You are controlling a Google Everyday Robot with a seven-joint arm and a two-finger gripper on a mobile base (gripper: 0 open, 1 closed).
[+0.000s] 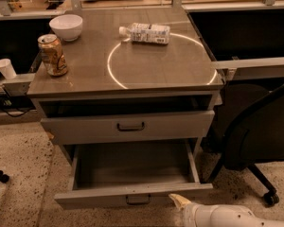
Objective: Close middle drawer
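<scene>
The middle drawer is pulled far out of the grey cabinet, its long deep tray empty. Its low front panel carries a small black bar handle. Above it, the taller-fronted grey drawer stands slightly out from the cabinet. My gripper comes in from the bottom right on a white arm. Its pale tip is just in front of the middle drawer's front panel, right of the handle.
On the cabinet top stand a white bowl and a drink can, and a plastic bottle lies on its side. A black office chair stands close on the right. A white cup sits at the left.
</scene>
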